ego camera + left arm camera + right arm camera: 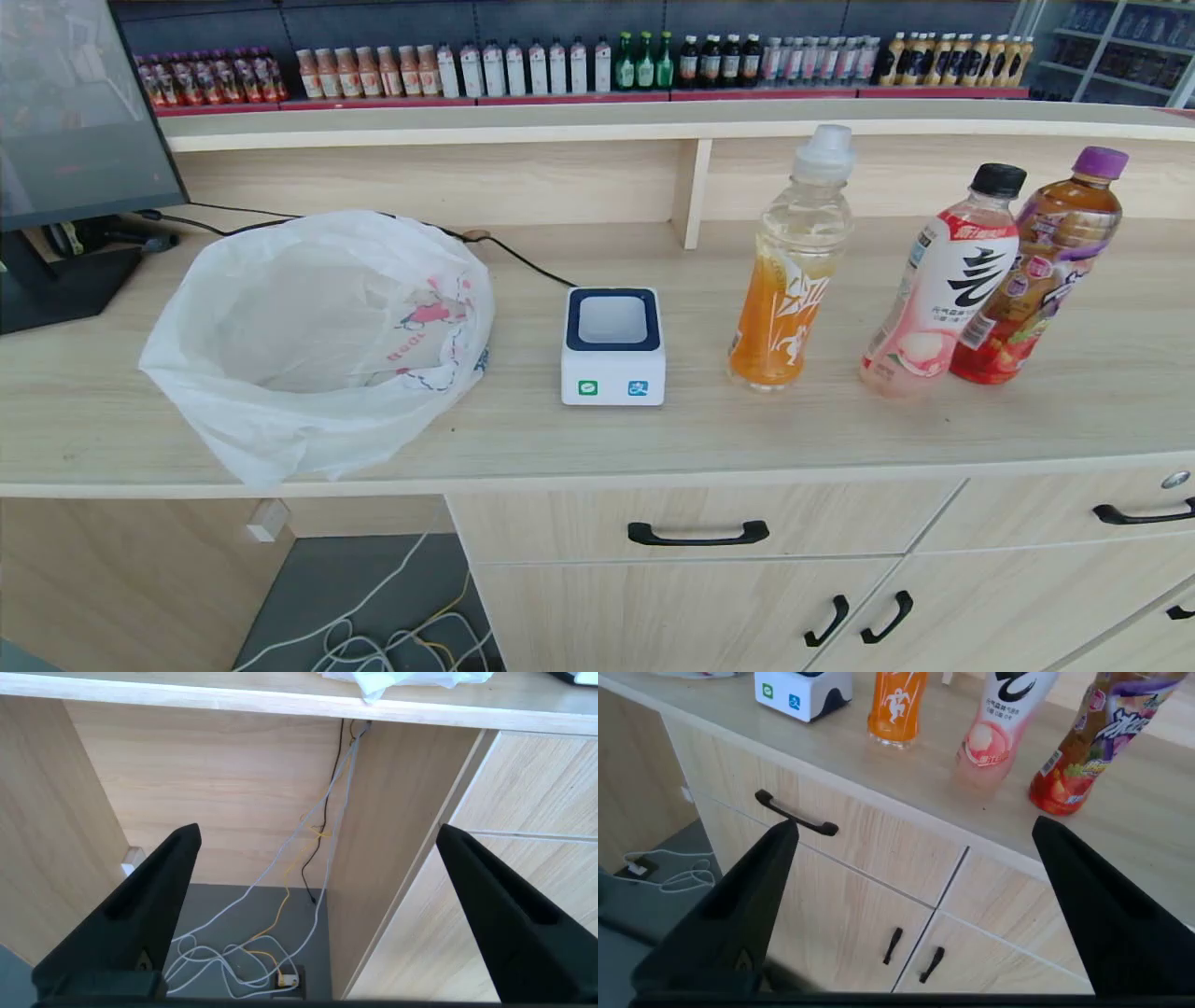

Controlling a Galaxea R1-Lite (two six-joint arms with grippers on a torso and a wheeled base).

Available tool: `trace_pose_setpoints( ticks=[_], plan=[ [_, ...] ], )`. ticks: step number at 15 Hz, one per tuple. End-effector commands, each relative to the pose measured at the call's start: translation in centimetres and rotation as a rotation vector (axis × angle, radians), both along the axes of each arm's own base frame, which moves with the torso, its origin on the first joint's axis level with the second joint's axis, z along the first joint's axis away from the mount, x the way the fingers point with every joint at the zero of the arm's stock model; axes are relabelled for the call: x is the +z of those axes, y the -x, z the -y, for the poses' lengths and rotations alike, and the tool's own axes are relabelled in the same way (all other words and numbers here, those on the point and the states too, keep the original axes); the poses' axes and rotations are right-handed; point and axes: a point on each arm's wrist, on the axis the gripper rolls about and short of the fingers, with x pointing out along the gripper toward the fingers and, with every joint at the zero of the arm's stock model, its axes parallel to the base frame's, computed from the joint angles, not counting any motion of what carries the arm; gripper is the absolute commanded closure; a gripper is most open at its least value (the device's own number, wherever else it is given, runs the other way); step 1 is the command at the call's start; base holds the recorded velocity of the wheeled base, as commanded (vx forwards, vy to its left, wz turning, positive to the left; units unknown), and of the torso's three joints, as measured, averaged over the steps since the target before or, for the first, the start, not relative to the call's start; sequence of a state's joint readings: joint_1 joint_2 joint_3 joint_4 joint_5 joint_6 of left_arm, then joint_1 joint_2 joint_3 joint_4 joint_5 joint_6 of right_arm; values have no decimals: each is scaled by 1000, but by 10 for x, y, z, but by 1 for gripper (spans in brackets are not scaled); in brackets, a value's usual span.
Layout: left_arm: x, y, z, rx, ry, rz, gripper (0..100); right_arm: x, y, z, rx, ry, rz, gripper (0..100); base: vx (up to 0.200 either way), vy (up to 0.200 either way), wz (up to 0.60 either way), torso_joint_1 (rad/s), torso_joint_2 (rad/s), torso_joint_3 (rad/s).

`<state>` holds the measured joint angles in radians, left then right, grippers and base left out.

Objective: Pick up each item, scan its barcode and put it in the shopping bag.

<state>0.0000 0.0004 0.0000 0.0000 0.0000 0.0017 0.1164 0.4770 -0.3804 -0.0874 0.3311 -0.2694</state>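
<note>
Three bottles stand upright on the wooden counter (653,439): an orange drink bottle (789,271) with a clear cap, a pink peach bottle (943,289) with a black cap, and a brown tea bottle (1036,271) with a purple cap. A white barcode scanner (612,345) sits left of them. The open white shopping bag (317,336) lies further left. My left gripper (318,915) is open below the counter, facing the gap with cables. My right gripper (915,905) is open in front of the drawers, below the orange bottle (896,705), pink bottle (999,723) and tea bottle (1092,742).
A monitor (75,103) on a black stand occupies the counter's far left. A cable (523,261) runs behind the bag to the scanner. Drawers with black handles (698,534) lie under the counter. Loose cables (252,952) lie on the floor. A raised shelf (653,121) borders the back.
</note>
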Motion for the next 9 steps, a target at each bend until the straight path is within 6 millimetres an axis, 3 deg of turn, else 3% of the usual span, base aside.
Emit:
trace_pose_setpoints(
  ticks=[1,4,7,9],
  plan=[
    [0,0,0,0,0,0,0,0,-22,-4,40,34,-93,0,0,0,0,0,0,0],
    [0,0,0,0,0,0,0,-5,-46,-15,150,115,-131,0,0,0,0,0,0,0],
    [0,0,0,0,0,0,0,-5,-88,-38,256,130,-93,0,0,0,0,0,0,0],
    [0,0,0,0,0,0,0,-8,-105,-48,259,120,-73,0,0,0,0,0,0,0]
  ],
)
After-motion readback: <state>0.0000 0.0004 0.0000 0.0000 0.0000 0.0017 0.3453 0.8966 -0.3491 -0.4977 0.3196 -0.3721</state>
